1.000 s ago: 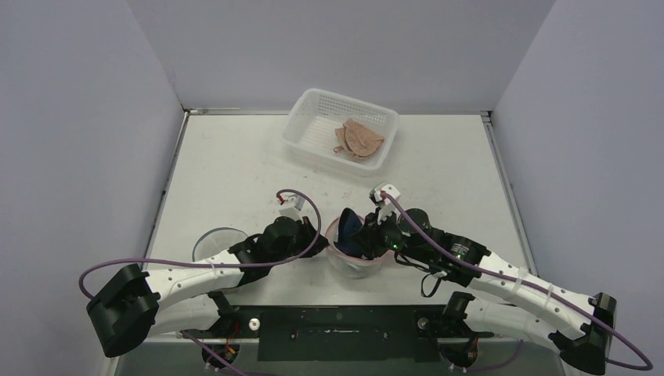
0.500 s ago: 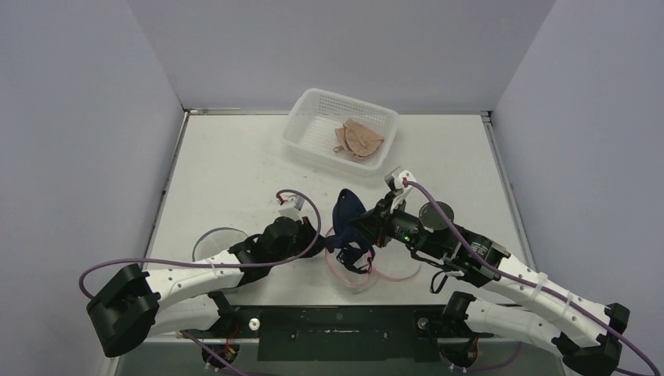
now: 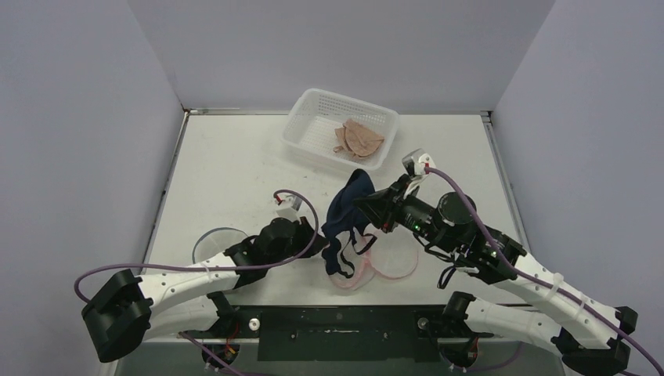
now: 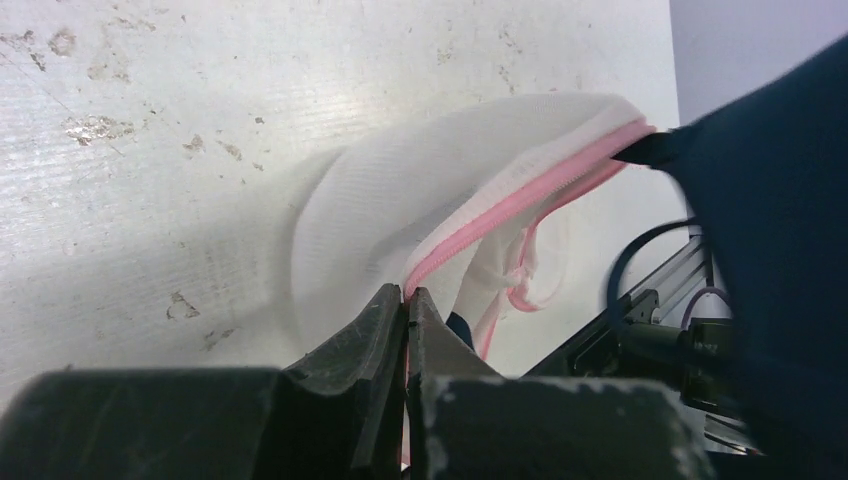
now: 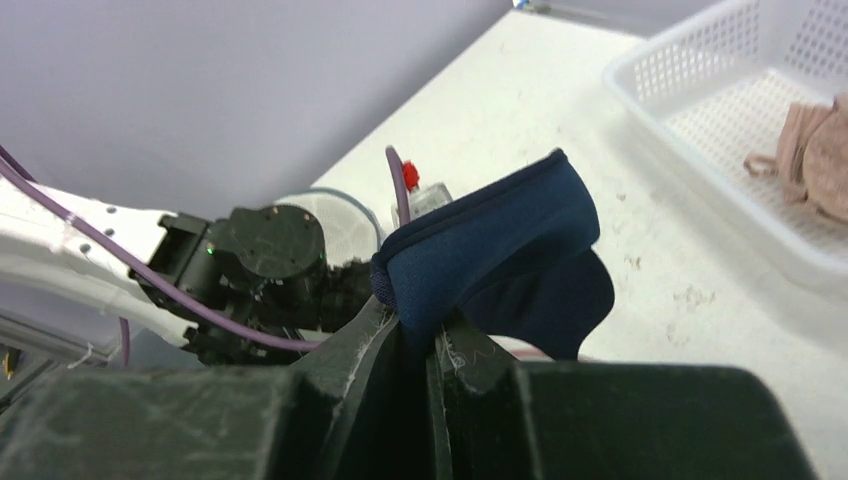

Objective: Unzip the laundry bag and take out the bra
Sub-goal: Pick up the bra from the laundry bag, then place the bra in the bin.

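The white mesh laundry bag with a pink zipper lies open on the table near the front edge. My left gripper is shut on the bag's pink zipper edge, pinning it low. A navy bra hangs in the air above the bag, its straps trailing down toward the opening. My right gripper is shut on one cup of the bra, lifted clear of the table.
A white plastic basket stands at the back of the table holding a beige bra. A second round mesh bag lies partly under the left arm. Grey walls close in both sides.
My right gripper has risen, pulling the navy bra out of the bag. The bag has flattened on the table. My left gripper has held still.
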Robot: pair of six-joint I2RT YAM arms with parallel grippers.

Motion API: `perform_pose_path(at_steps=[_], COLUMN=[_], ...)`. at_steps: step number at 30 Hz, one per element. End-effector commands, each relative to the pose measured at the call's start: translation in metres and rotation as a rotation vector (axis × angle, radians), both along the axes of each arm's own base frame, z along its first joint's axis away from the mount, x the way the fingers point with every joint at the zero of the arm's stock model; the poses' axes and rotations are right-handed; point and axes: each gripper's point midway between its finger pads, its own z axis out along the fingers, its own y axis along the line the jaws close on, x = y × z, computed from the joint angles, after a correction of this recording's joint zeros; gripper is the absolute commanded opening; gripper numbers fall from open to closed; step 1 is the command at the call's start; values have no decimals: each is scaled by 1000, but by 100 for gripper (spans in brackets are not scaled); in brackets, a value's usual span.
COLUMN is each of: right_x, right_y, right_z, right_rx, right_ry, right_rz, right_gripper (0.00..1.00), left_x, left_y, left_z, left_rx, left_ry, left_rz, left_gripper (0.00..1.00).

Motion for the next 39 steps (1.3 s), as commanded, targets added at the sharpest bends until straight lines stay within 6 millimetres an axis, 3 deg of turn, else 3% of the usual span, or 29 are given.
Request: perform_pose_path(at_steps=[1, 8, 13, 19, 26, 39], right_x=[9, 19, 26, 53, 93, 157], right_y=[-10, -17, -17, -35, -62, -56], right_z=[70, 110, 121, 132, 143, 191], right_rx=[71, 54, 39, -16, -104, -183], right_ry=[-140, -215, -243, -273, -286, -388], right_rz=[-53, -105, -133, -304, -594, -800], right_gripper=[5, 5, 5, 5, 5, 5], left_x=[3, 2, 2, 3, 3, 4], left_y=[3, 20, 34, 47, 54, 69], left_z=[24, 41, 51, 62, 61, 61], left_rx=[-39, -54, -52, -57, -44, -11], left_ry=[-47, -81, -100, -125, -121, -110], left_rz=[19, 70, 108, 141, 161, 205], left_gripper=[0, 14, 27, 38, 42, 44])
